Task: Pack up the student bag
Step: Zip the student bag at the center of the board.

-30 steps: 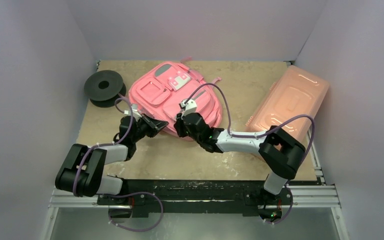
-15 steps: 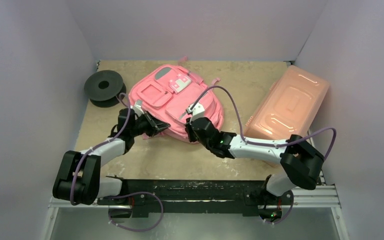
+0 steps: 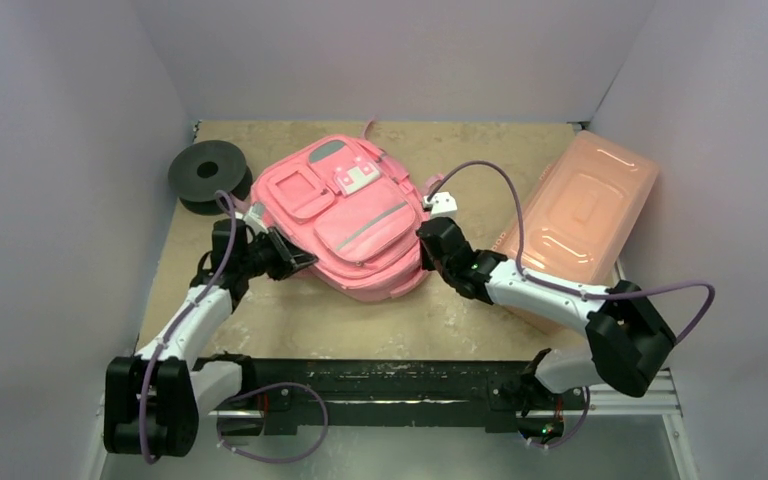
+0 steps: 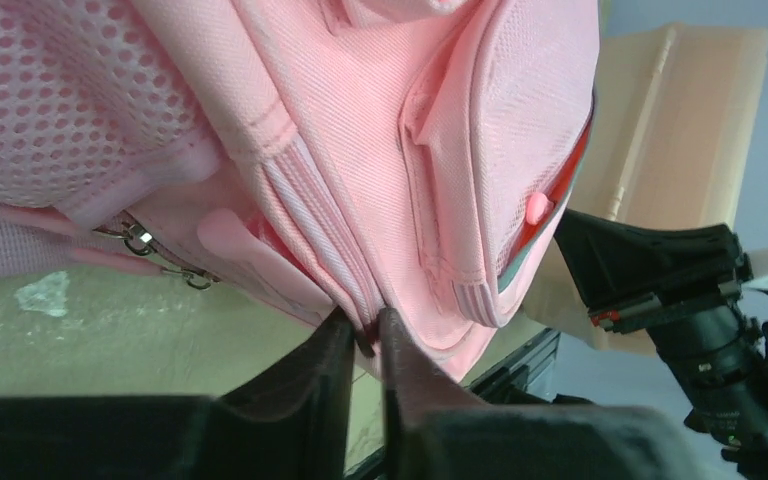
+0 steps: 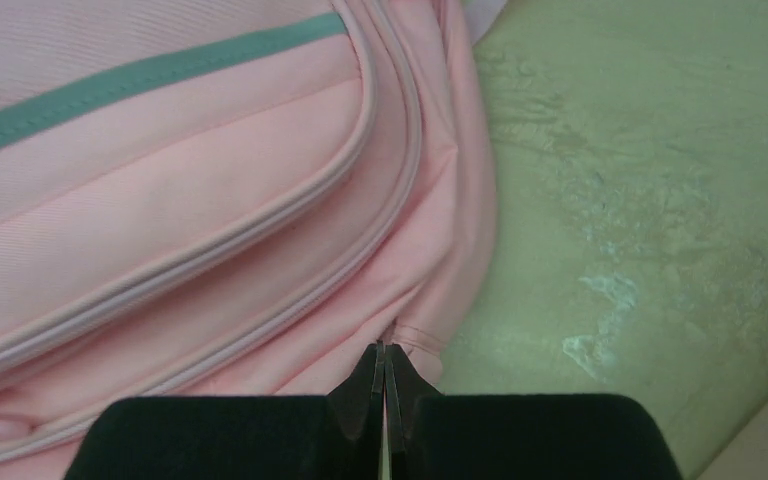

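- The student bag (image 3: 350, 215) lies flat near the far edge of the table (image 3: 360, 325).
- The left gripper (image 3: 301, 262) pinches its left side (right on a seam).
- The right gripper (image 3: 423, 252) pinches its right edge.

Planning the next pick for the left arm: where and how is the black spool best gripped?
Probably the upper flange's rim. The black spool lies flat, hub hole facing up, so its rim is the thin part jaws can straddle. Come down from above at its near-left edge, since the pink backpack lies close on its right.
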Motion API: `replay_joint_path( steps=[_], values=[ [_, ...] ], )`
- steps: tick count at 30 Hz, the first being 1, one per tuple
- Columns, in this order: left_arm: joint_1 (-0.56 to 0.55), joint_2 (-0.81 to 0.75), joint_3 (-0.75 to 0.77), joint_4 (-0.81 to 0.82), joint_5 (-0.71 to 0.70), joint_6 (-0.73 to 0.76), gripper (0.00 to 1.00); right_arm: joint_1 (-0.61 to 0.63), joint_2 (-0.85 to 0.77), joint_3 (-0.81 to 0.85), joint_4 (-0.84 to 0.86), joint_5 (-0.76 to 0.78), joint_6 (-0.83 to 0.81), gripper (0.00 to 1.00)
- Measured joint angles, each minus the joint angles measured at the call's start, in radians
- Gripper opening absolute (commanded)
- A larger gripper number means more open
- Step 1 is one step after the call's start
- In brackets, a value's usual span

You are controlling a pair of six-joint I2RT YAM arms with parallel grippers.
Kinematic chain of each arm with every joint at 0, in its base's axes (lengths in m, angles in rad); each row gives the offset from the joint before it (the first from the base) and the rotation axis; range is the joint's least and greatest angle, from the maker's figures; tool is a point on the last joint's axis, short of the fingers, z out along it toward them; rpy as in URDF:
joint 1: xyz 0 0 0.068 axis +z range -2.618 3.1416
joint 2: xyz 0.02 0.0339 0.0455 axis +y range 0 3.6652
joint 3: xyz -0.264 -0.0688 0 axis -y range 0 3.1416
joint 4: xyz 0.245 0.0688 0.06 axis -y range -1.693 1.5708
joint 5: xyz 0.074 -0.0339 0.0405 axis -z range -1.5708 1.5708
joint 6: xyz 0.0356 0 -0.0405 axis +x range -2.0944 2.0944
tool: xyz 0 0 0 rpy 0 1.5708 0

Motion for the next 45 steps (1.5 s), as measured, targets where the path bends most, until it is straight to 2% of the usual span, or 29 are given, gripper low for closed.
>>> replay_joint_path(
  steps=[3, 4, 5, 6, 9, 11, 12, 13, 15, 19, 24, 27, 29, 34, 37, 43, 45],
  values=[
    [0.012, -0.064, -0.011, -0.049, 0.004, 0.014, 0.48, -0.01, 0.014, -0.009, -0.031, -0.01, -0.019, 0.0],
    [0.012, -0.082, -0.016, -0.054, 0.011, 0.012, 0.63, -0.007, 0.009, -0.017, -0.029, -0.038, -0.027, 0.0],
    [0.011, -0.105, -0.024, -0.055, 0.027, 0.005, 0.71, -0.004, -0.002, -0.027, -0.025, -0.067, -0.037, 0.03],
    [0.011, -0.13, -0.031, -0.054, 0.042, 0.0, 0.74, -0.002, -0.015, -0.036, -0.018, -0.097, -0.049, 0.07],
    [-0.001, -0.217, -0.053, -0.055, 0.076, -0.052, 0.76, -0.002, -0.074, -0.059, 0.018, -0.222, -0.076, 0.07],
    [-0.029, -0.273, -0.058, -0.057, 0.075, -0.088, 0.74, 0.003, -0.101, -0.059, 0.061, -0.308, -0.088, 0.07],
    [-0.048, -0.296, -0.058, -0.058, 0.071, -0.111, 0.72, 0.006, -0.107, -0.059, 0.086, -0.346, -0.092, 0.43],
    [-0.072, -0.314, -0.058, -0.058, 0.058, -0.139, 0.7, 0.008, -0.107, -0.059, 0.103, -0.375, -0.095, 0.54],
    [-0.124, -0.323, -0.058, -0.058, 0.026, -0.203, 0.64, 0.014, -0.092, -0.058, 0.145, -0.45, -0.133, 0.59],
    [-0.187, -0.257, -0.057, -0.059, -0.027, -0.325, 0.6, 0.021, -0.017, -0.047, 0.21, -0.558, -0.201, 0.59],
    [-0.212, -0.15, -0.051, -0.061, -0.08, -0.431, 0.59, 0.026, 0.085, -0.023, 0.288, -0.624, -0.246, 0.57],
    [-0.229, -0.116, -0.024, -0.059, -0.098, -0.471, 0.55, 0.042, 0.125, -0.009, 0.313, -0.617, -0.27, 0.48],
    [-0.241, -0.085, -0.003, -0.041, -0.107, -0.495, 0.54, 0.074, 0.148, 0.005, 0.317, -0.572, -0.294, 0.37],
    [-0.266, -0.028, 0.006, 0.005, -0.126, -0.541, 0.53, 0.176, 0.169, 0.018, 0.323, -0.422, -0.333, 0.0],
    [-0.273, 0.007, 0.006, 0.031, -0.14, -0.561, 0.52, 0.189, 0.162, 0.018, 0.322, -0.372, -0.331, 0.0],
    [-0.285, 0.056, 0.014, 0.057, -0.179, -0.571, 0.24, 0.187, 0.128, 0.018, 0.316, -0.356, -0.332, 0.0],
    [-0.288, 0.079, 0.018, 0.062, -0.182, -0.564, 0.07, 0.187, 0.128, 0.019, 0.297, -0.357, -0.332, 0.0]
  ],
)
